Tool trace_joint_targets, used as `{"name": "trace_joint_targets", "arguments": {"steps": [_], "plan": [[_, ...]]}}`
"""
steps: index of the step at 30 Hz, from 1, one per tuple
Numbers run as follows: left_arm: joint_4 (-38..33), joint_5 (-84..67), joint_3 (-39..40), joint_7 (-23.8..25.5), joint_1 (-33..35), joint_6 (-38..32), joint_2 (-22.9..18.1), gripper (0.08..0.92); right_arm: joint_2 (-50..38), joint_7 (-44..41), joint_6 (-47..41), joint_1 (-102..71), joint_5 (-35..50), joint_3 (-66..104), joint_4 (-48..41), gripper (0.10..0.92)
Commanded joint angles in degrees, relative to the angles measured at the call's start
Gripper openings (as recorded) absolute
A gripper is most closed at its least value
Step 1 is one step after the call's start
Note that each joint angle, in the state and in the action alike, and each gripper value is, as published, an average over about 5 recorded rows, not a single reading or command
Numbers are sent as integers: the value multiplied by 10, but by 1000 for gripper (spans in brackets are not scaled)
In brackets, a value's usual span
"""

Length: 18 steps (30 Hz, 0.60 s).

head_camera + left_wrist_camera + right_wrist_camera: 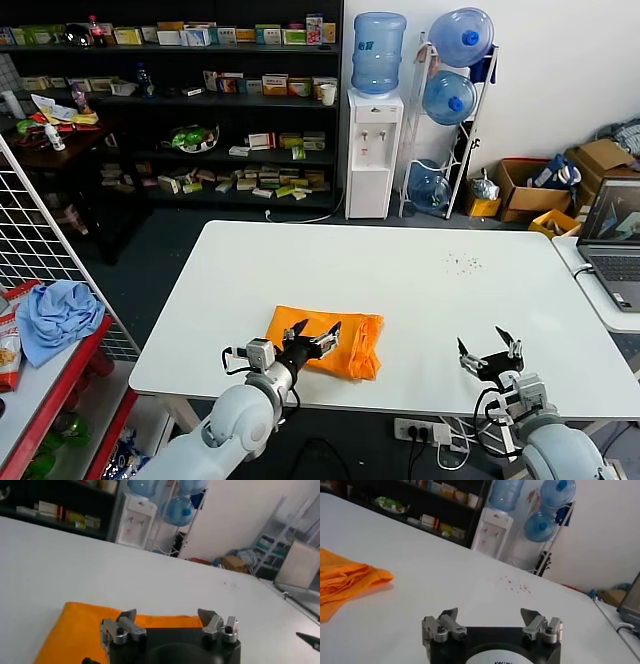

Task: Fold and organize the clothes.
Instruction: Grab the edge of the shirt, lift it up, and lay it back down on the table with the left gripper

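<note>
The orange T-shirt (335, 335) lies folded into a small bundle on the white table (420, 290), near the front edge and left of centre. My left gripper (313, 335) is open and empty, just over the shirt's front left part. In the left wrist view the shirt (75, 627) lies under and ahead of my open left gripper (167, 616). My right gripper (490, 350) is open and empty over bare table at the front right, well apart from the shirt. In the right wrist view my right gripper (489, 616) is open and the shirt (345, 580) lies off to one side.
A light blue cloth (55, 315) lies on a red rack at the left. A laptop (612, 240) sits on a side table at the right. A water dispenser (372, 150) and shelves stand behind the table. Small dark specks (462, 263) dot the table's far right.
</note>
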Motion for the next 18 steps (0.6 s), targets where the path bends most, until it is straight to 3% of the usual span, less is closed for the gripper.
{"name": "trace_joint_targets", "arguments": {"steps": [1, 7, 18], "plan": [[62, 42, -75, 156, -6, 58, 123, 822, -8, -42, 42, -17, 0, 4, -5, 823], [123, 55, -83, 175, -24, 59, 108, 823, -8, -45, 48, -26, 1, 17, -1, 823], [155, 42, -76, 182, -34, 74, 74, 823, -12, -44, 48, -35, 2, 28, 3, 823]]}}
